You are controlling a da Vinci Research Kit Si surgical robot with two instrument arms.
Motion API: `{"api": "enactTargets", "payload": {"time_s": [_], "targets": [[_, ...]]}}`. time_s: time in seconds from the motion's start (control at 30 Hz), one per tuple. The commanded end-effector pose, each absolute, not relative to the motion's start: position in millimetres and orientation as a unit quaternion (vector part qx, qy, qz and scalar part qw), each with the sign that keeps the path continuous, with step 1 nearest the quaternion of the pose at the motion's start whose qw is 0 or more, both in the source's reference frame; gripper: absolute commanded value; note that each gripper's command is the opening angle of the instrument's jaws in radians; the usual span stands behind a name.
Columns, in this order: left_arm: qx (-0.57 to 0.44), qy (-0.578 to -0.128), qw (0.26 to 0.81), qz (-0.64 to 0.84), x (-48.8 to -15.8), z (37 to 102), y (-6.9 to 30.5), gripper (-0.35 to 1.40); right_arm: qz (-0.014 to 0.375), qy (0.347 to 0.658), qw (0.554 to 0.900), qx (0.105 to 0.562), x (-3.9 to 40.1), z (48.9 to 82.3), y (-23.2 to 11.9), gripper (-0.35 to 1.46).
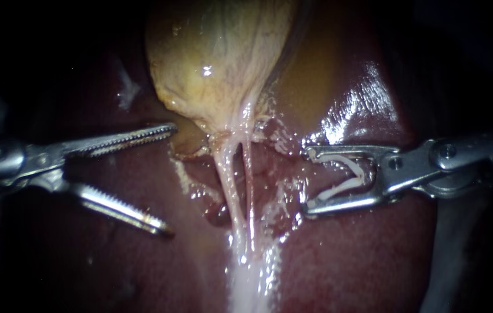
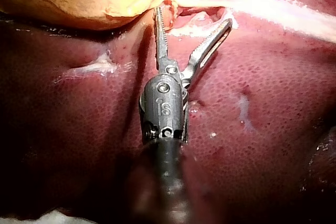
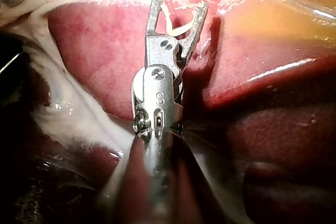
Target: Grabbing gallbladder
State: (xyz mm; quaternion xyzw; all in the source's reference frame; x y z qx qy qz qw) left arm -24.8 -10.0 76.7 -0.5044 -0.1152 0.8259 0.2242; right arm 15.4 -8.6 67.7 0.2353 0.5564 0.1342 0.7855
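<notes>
Spread jaws beside the gallbladder
The left instrument gapes empty just beside its neck; the right instrument grips a white clip.

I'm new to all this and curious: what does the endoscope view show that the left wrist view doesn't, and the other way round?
Only the endoscope: the right silver instrument, its jaws holding a white clip. Only the left wrist: the left silver instrument's dark shaft. Both: its open toothed jaws, the yellowish bulging gallbladder, pale stringy tubes, dark red liver.
</notes>
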Motion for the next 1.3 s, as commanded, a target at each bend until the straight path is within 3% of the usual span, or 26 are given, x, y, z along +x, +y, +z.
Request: {"api": "enactTargets", "payload": {"time_s": [0.03,0.2,0.8,1.0,1.2,1.3], "targets": [[-0.504,-0.115,0.224,0.826,-24.8,76.7,-10.0,0.94,0.134,0.556,0.786,0.235,15.4,67.7,-8.6,0.50],[-0.503,-0.119,0.232,0.824,-25.1,76.8,-9.9,0.77,0.134,0.556,0.786,0.235,15.4,67.7,-8.6,0.50],[-0.498,-0.124,0.254,0.820,-28.8,79.3,-7.3,0.59,0.134,0.556,0.786,0.235,15.5,67.6,-8.6,0.50],[-0.497,-0.126,0.260,0.819,-29.1,80.4,-6.4,0.42,0.134,0.556,0.786,0.235,15.5,67.7,-8.6,0.50],[-0.493,-0.128,0.278,0.814,-28.8,80.9,-6.2,0.00,0.134,0.556,0.786,0.235,15.5,67.7,-8.6,0.50],[-0.493,-0.132,0.282,0.813,-28.6,81.1,-6.2,-0.05,0.134,0.556,0.786,0.235,15.6,67.6,-8.6,0.50]]}}
